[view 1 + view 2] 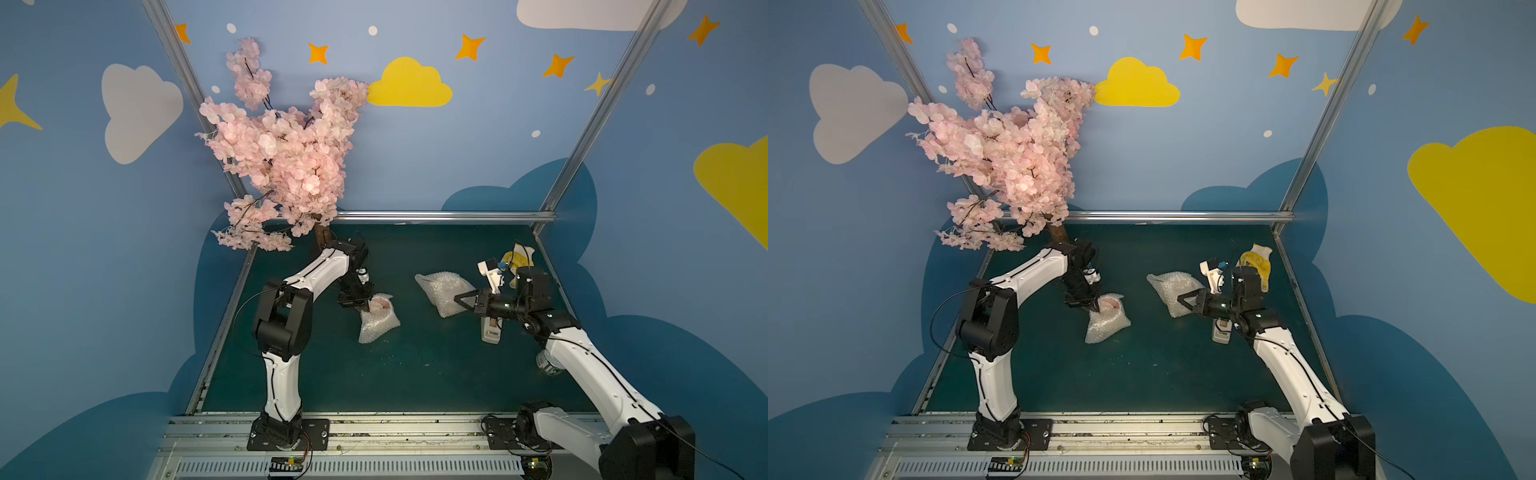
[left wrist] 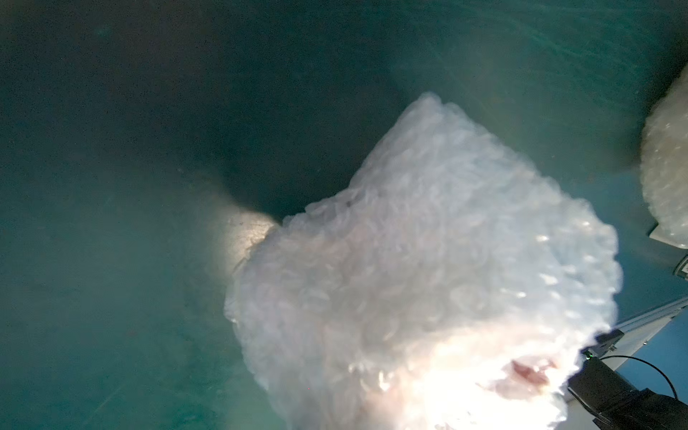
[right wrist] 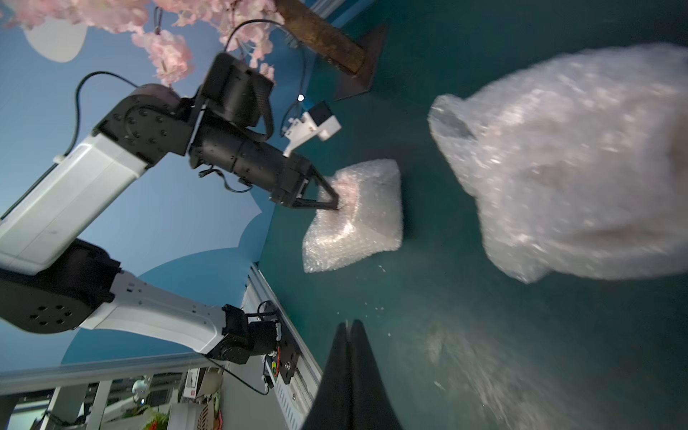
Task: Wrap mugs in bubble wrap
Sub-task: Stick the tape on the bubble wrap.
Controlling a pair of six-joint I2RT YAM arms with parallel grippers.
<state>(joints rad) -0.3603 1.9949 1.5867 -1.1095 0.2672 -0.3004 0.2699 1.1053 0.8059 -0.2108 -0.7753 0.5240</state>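
Top views: no legible writing on bubble wrap [image 1: 379, 318]

Probably a robotics lab booth: painted cloud-and-star walls [image 1: 409, 85], aluminium frame [image 1: 444, 215], green tabletop [image 1: 374, 374], fake blossom tree [image 1: 286, 158].

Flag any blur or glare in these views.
Left wrist view: left bundle soft and out of focus, blown out to white at its near end. Right wrist view: right bundle smeared, left bundle sharper. Both top views: evenly lit, dark mat, no glare.
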